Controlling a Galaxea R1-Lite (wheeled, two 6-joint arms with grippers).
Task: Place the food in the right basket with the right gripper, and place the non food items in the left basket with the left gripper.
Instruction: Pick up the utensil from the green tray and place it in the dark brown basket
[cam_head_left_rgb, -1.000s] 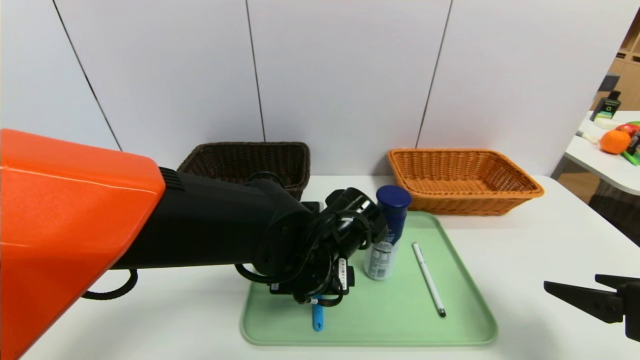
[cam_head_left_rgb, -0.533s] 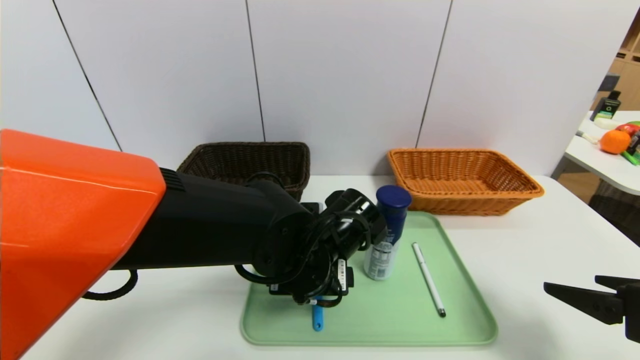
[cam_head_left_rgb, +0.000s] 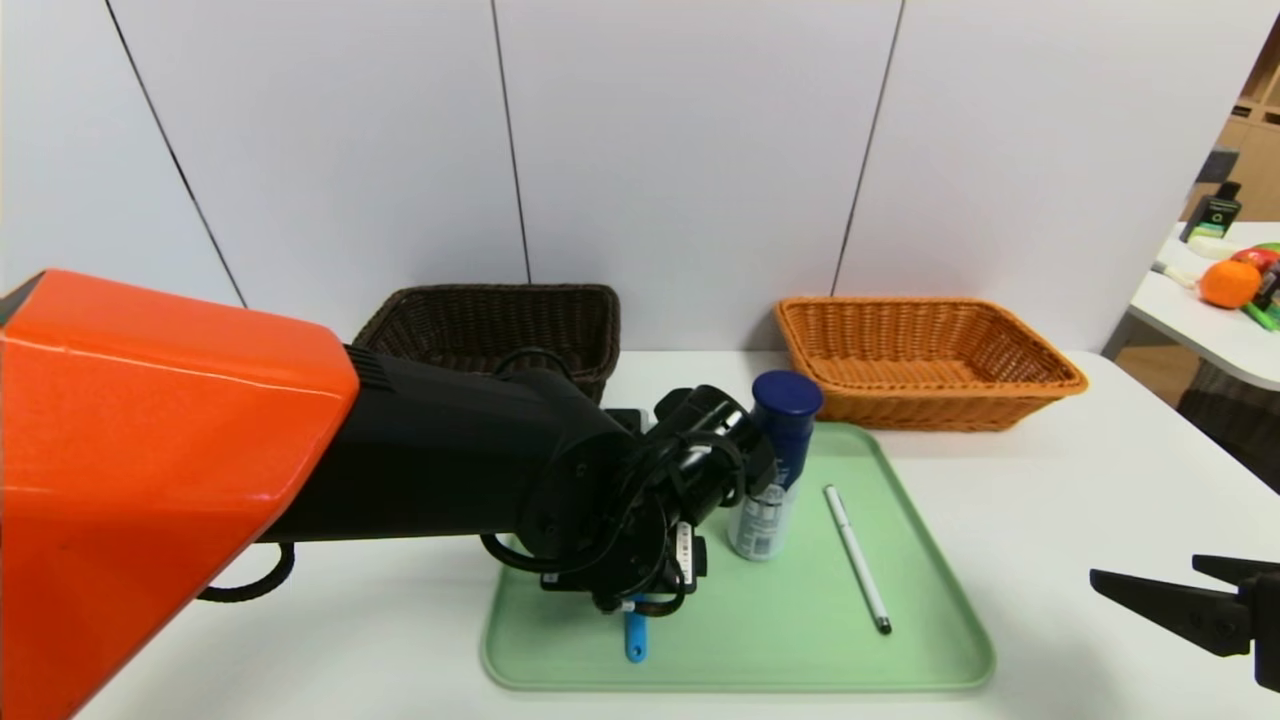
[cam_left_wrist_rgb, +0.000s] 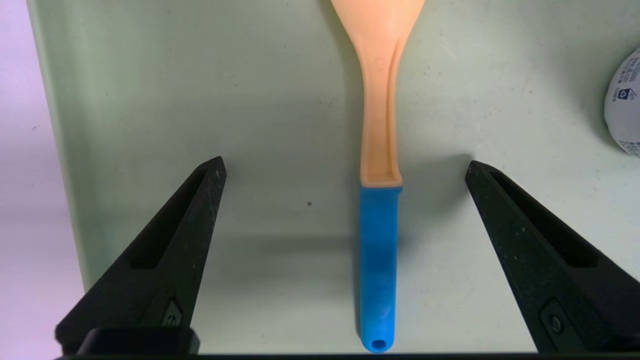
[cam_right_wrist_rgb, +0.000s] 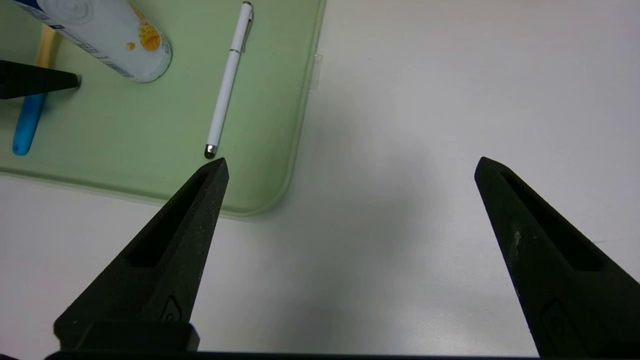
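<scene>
Two black pointed fingers (cam_left_wrist_rgb: 200, 225) of our left gripper (cam_left_wrist_rgb: 345, 172) stand wide apart, holding nothing, on either side of the spoon with pale yellow bowl and bright blue handle (cam_left_wrist_rgb: 378, 260). Only the left wrist view shows this; from the head our own arm hides all but the handle's tip. The spoon lies flat on the pale green plastic tray (cam_head_left_rgb: 800, 640), with the tall blue-capped white canister (cam_head_left_rgb: 775, 470) upright just beside it and the thin white pen (cam_head_left_rgb: 857, 572) farther right. Our right gripper (cam_right_wrist_rgb: 350, 165) hovers over the white worktop (cam_head_left_rgb: 1080, 480) right of the tray, likewise spread and empty. Behind the tray sit the dark brown wicker basket (cam_head_left_rgb: 480, 320) and the orange-tan wicker basket (cam_head_left_rgb: 925, 360).
</scene>
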